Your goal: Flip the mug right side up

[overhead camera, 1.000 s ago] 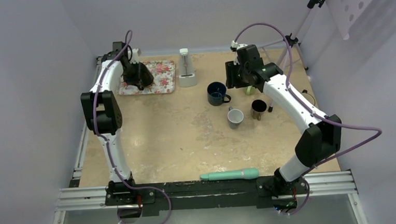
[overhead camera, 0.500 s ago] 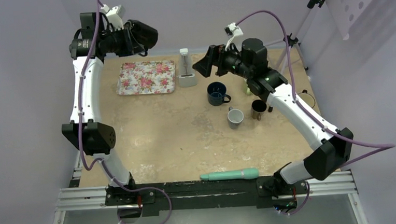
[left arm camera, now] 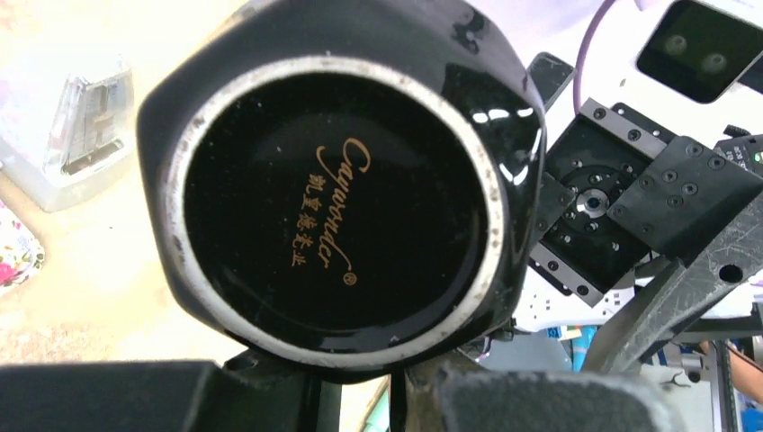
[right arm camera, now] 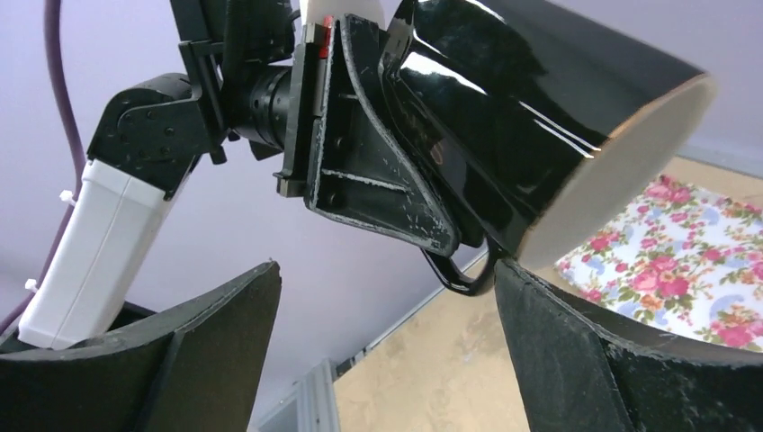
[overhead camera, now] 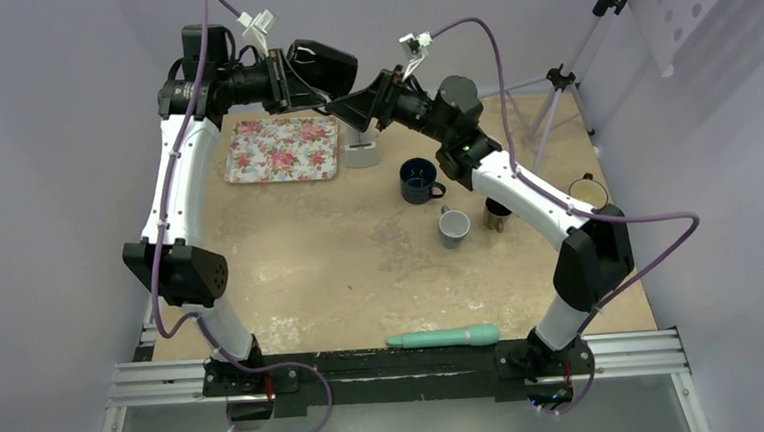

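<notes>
A glossy black mug [overhead camera: 321, 65] hangs high above the table's back edge, tipped on its side. My left gripper [overhead camera: 295, 81] is shut on it. The left wrist view shows the mug's base [left arm camera: 333, 189] with gold lettering, facing the camera, with the mug's handle clamped between my left gripper's [left arm camera: 387, 396] fingers. My right gripper [overhead camera: 349, 108] is open just right of the mug and points at it. In the right wrist view the mug [right arm camera: 531, 117] and its handle sit above my open right gripper [right arm camera: 387, 297], close to the right finger [right arm camera: 576, 360]. I cannot tell if they touch.
A floral tray [overhead camera: 284, 150] lies at the back left, beside a white dispenser [overhead camera: 359, 137]. A navy mug [overhead camera: 418, 180], a grey mug [overhead camera: 454, 228] and a dark metal mug [overhead camera: 499, 210] stand right of centre. A teal tool [overhead camera: 444, 337] lies at the front edge.
My left arm has lifted the black mug off the tray and swung it up and to the right. My right gripper has risen and moved left toward the mug.
</notes>
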Robot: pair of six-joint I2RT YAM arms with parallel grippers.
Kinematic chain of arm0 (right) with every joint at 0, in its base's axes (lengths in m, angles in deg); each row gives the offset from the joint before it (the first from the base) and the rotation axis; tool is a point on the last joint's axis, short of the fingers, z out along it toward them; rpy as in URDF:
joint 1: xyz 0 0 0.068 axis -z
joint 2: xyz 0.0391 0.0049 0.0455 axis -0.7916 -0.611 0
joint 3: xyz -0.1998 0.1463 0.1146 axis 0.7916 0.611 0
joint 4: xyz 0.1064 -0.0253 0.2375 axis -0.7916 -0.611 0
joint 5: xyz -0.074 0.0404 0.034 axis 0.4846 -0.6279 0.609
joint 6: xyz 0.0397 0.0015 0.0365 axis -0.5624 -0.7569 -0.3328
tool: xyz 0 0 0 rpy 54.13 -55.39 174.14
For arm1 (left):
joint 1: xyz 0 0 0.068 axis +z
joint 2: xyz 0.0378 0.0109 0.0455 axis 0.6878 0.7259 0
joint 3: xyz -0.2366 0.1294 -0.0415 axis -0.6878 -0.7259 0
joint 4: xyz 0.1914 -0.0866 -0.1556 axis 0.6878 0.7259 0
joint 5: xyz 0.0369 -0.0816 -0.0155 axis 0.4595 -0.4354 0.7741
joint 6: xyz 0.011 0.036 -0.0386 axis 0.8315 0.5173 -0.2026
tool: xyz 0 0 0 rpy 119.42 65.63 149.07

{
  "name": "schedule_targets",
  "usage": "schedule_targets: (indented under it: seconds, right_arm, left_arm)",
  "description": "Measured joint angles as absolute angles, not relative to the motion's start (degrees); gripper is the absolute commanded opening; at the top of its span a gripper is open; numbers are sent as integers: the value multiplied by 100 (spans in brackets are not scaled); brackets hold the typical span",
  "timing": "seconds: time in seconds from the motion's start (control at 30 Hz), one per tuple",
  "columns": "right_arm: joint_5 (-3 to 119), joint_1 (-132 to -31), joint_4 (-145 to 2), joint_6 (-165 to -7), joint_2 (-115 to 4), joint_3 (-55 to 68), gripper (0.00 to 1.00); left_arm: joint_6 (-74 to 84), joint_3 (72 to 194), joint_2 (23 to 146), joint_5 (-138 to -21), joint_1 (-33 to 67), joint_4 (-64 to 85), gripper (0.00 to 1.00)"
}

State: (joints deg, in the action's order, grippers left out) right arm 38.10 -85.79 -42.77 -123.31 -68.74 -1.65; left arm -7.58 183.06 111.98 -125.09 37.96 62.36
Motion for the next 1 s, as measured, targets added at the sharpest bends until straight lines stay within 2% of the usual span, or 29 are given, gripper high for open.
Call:
schedule_targets:
  seconds: [0.37, 0.53, 0.67, 0.83, 0.93, 1.0]
  right_arm:
    - [3550, -8564, -4013, -12680, -7221, -604, 86]
    - [3716, -8448, -4360, -12586, -7136, -586, 89]
    - [4092, -8293, -4697, -12499, -6660, -116, 91]
    - [4173, -8105, -4603, -12636, -6618, 63, 91]
    - [4050, -8094, -4393, -12855, -6929, 4, 89]
    - [3913, -8096, -4201, -13047, -7202, -88, 84]
  left_arm:
    - [-859, 17629, 10986, -12515, 3680, 5973, 0]
    - [-795, 17576, 10984, -12347, 3669, 6046, 0]
    - [-695, 17581, 10984, -12310, 3662, 6105, 0]
    - [-701, 17583, 10984, -12343, 3630, 6120, 0]
    - [-741, 17583, 10979, -12365, 3586, 6102, 0]
    - [-782, 17574, 10962, -12382, 3531, 6089, 0]
